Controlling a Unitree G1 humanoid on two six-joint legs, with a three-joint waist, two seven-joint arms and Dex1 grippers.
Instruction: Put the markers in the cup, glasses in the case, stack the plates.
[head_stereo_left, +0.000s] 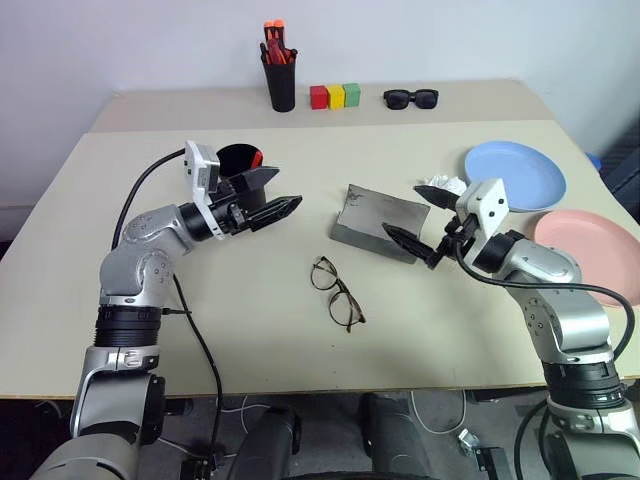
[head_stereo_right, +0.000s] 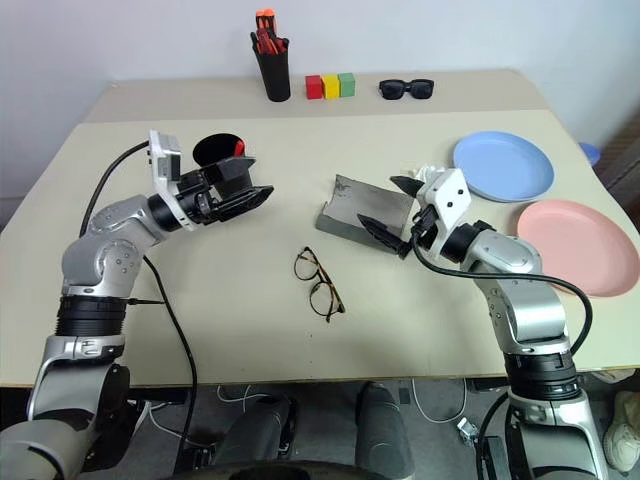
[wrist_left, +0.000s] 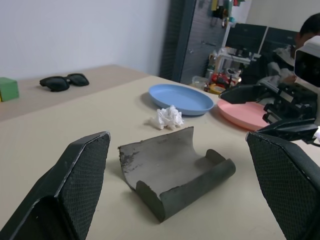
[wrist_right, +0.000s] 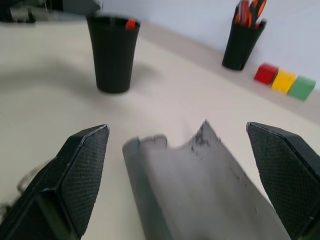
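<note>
Both claws spread wide and empty over the desk, the case lying open between them

Going left to right: the left claw (head_stereo_left: 272, 196) hovers with fingers fully apart, gripping nothing, just in front of the black cup (head_stereo_left: 237, 160), which stands upright with a red marker tip (head_stereo_left: 257, 158) showing at its rim; other contents cannot be made out. At 12 o'clock on the desk (head_stereo_left: 250, 330) a black pen pot (head_stereo_left: 281, 84) holds orange-capped red pens (head_stereo_left: 277, 42). At the centre the grey case (head_stereo_left: 378, 221) lies hinged open, nothing in it; the glasses (head_stereo_left: 335, 290) lie on the desk at its 7 o'clock, near but apart. The right claw (head_stereo_left: 424, 220) is equally wide open, holding nothing, beside the case. At 3 o'clock the blue plate (head_stereo_left: 516, 173) and the pink plate (head_stereo_left: 595, 247) lie side by side, unstacked
</note>
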